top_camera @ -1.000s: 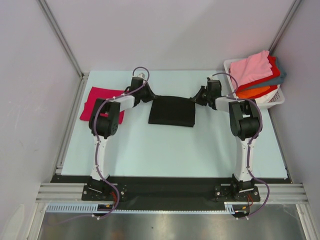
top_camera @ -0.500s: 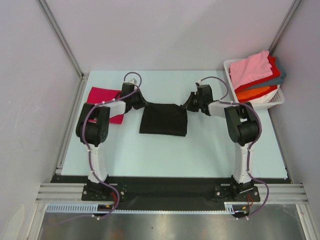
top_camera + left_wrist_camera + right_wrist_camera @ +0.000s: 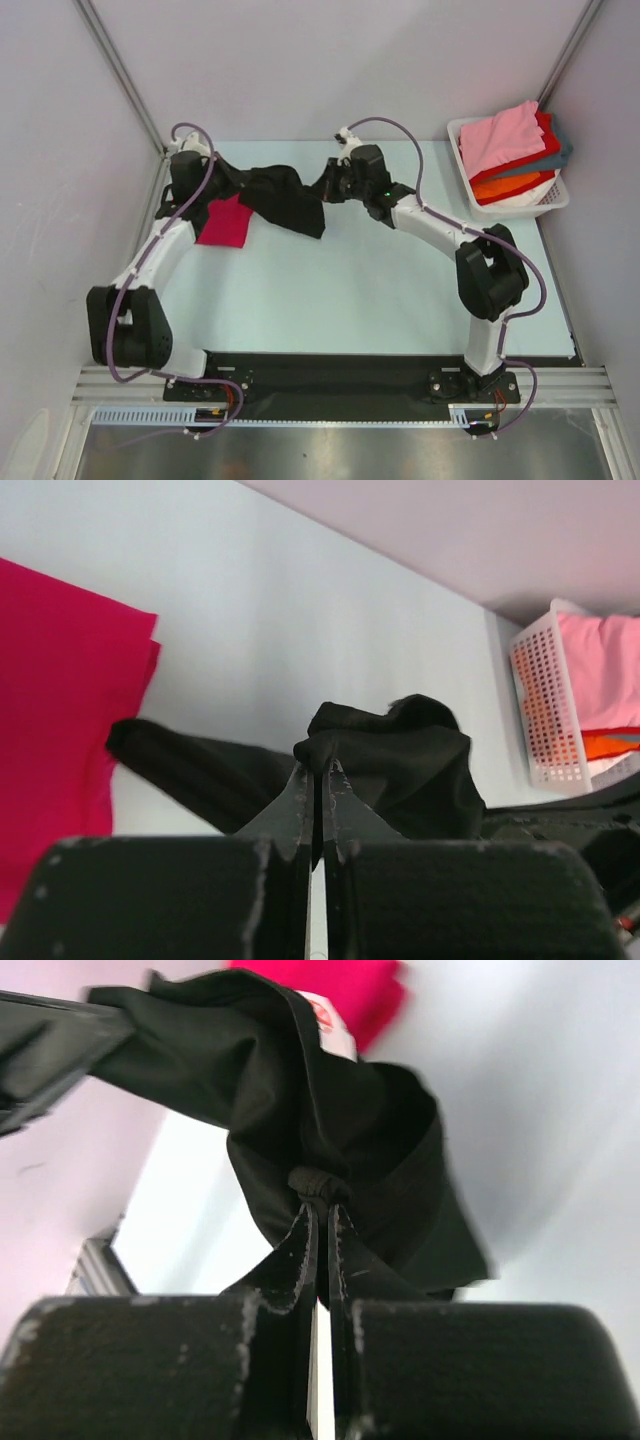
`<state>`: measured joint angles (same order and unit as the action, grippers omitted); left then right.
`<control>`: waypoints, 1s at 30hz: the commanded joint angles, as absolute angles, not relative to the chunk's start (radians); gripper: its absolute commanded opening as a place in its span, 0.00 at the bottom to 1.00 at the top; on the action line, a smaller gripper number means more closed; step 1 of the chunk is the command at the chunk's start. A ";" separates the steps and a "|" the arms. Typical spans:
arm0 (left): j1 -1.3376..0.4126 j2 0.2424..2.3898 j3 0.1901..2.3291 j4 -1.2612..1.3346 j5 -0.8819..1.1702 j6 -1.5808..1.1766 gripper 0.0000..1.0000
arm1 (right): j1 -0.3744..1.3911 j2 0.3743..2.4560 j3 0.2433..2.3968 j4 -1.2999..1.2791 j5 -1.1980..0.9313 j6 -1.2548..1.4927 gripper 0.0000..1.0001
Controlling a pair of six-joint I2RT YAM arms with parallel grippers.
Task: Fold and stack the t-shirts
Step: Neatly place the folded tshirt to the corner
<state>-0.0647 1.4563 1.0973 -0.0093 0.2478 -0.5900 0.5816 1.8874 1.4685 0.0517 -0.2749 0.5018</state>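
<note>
Top external view first: the black t-shirt [image 3: 285, 200] hangs bunched between my two grippers over the far-left part of the table [image 3: 380, 280], no longer the neat folded rectangle that lay flat at the centre a second ago. Both arms have swung it leftward, and its left portion now sits over the right edge of the magenta-red t-shirt [image 3: 222, 226], which lies folded on the table near the left rail. I cannot tell whether the black cloth's trailing corner touches the table or the magenta shirt beneath it.

The left gripper [image 3: 320, 768] is pinched tight on a fold of the black shirt, fingers together with cloth bulging just past the tips. The right gripper [image 3: 322, 1205] is likewise clamped on a gathered knot of the same shirt, the fabric draping down around it.

I read this as the stacking step: the folded black shirt is being carried across to go on top of the magenta one. The sag worries me, since the fold looks loosened in transit, so the set-down will need both ends lowered evenly and spread.

Further out, the white basket [image 3: 548, 204] at the far right holds the remaining shirts [image 3: 505, 135], pink on top, well apart from both arms.
</note>
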 commanded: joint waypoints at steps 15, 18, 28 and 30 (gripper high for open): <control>0.368 1.276 1.193 -0.262 0.225 -0.543 0.00 | 0.850 2.152 1.981 0.035 -0.236 0.523 0.00; 0.417 1.296 1.192 -0.250 0.244 -0.560 0.00 | 0.871 2.225 2.054 0.052 -0.219 0.554 0.00; 0.474 1.405 1.213 -0.207 0.224 -0.555 0.00 | 0.884 2.385 2.178 0.112 -0.153 0.627 0.00; 0.479 1.425 1.224 -0.195 0.236 -0.555 0.00 | 0.882 2.398 2.187 0.112 -0.140 0.626 0.00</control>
